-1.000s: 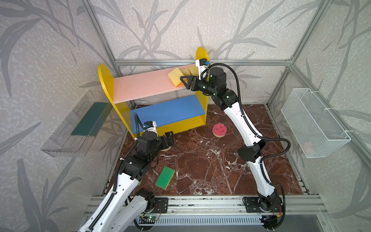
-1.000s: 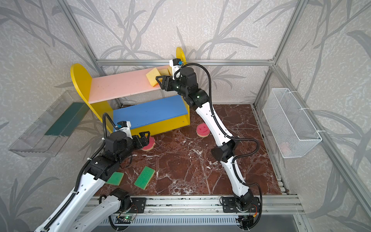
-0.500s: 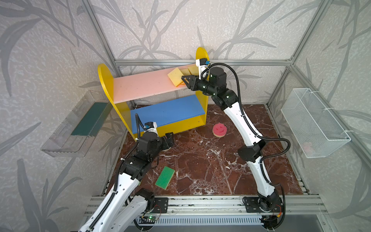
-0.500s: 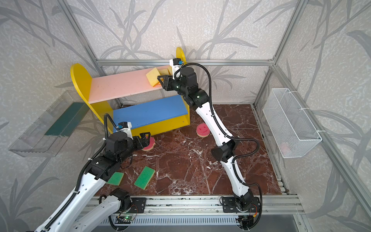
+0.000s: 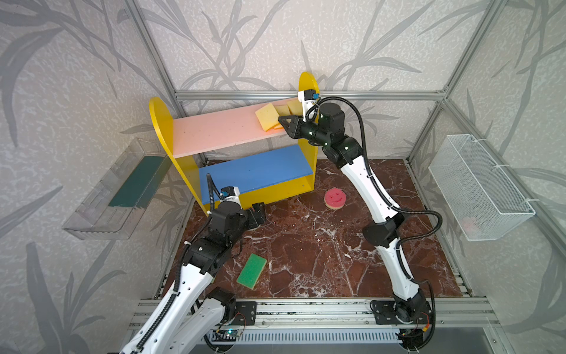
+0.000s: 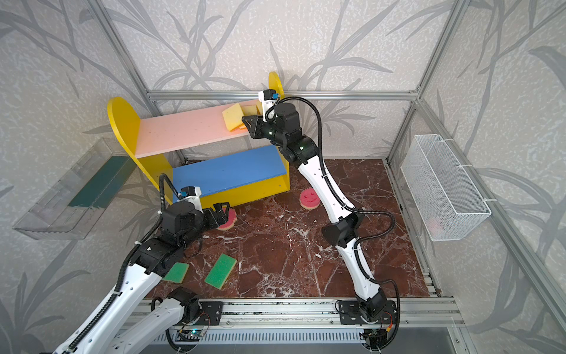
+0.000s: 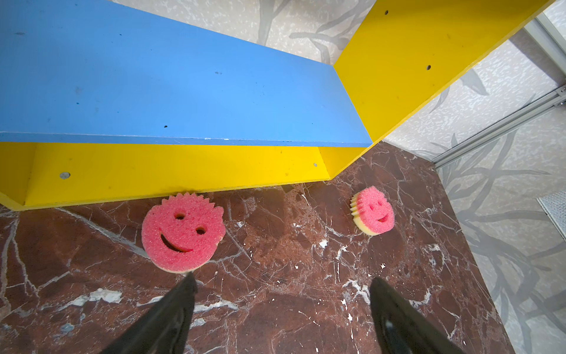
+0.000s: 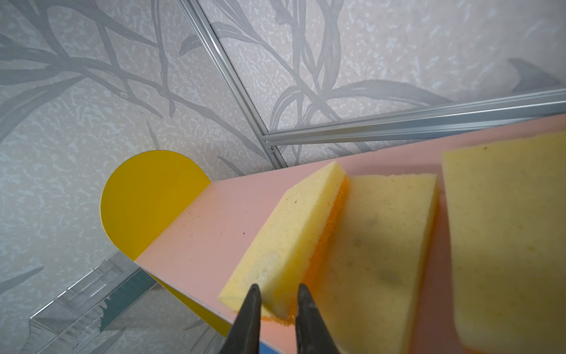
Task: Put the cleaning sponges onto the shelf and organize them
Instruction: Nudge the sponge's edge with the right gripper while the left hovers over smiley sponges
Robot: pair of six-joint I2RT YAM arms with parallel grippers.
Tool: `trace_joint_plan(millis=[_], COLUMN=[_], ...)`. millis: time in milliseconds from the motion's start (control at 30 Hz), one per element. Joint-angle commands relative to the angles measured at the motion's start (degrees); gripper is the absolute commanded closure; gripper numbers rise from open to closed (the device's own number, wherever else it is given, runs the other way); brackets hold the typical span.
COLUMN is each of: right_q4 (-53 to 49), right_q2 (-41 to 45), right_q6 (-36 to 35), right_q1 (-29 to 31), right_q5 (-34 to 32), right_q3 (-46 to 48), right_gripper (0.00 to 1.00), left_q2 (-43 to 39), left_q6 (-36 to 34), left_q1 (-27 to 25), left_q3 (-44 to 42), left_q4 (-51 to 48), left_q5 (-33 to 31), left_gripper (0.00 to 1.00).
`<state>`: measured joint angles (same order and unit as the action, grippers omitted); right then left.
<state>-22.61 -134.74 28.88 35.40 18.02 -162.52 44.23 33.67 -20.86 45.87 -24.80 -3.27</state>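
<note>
On the right end of the shelf's [image 5: 162,122] pink board [image 5: 214,135] lie three yellow sponges. The nearest, orange-faced sponge [image 8: 294,233] [image 5: 267,121] leans on the second sponge [image 8: 382,245]. My right gripper [image 8: 278,289] [image 5: 279,120] is at its near corner, jaws narrow. Whether they pinch it does not show. My left gripper [image 7: 281,282] [image 6: 222,211] hangs open well above the floor, fingertips high over a pink smiley sponge [image 7: 183,233]. Another pink smiley sponge [image 5: 335,198] and two green-faced sponges [image 6: 221,271] [image 6: 176,272] lie on the floor.
A clear tray with a dark green mat [image 5: 122,190] hangs on the left wall. A white wire basket [image 5: 477,187] hangs on the right wall with something pink in it. The blue board [image 5: 257,168] is bare. An aluminium rail [image 5: 306,309] runs along the front.
The right jaws have closed down to a narrow gap at the orange-faced sponge's corner. The left gripper has stayed still and open.
</note>
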Motion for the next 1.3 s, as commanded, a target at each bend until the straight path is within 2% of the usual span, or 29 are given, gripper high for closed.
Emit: trace_joint_plan(millis=[0,367,967,1267], right_q4=[1.7,2.4,-1.2,1.6], right_q2=[-0.9,-1.0,2.7,4.1], right_q6=[-0.4,-0.4,-2.5,-3.6], right_q1=[-0.2,-0.2,-0.2,-0.1], right_q5=[0.1,0.4,3.1,10.3], right_q3=[-1.7,-1.6,0.1,0.3], right_gripper=[0.83,1.00,1.00,1.00], left_q2=[-0.8,-0.9,0.2,1.1], left_q6=[0.4,0.4,-0.5,-1.2], left_q1=[0.3,0.2,0.2,0.3], left_q3=[-0.8,-1.0,2.8,5.8], left_q4=[0.6,0.6,-0.2,-0.5], left_q5=[0.2,0.0,-0.4,-0.8], left_gripper=[0.10,0.10,0.10,0.10])
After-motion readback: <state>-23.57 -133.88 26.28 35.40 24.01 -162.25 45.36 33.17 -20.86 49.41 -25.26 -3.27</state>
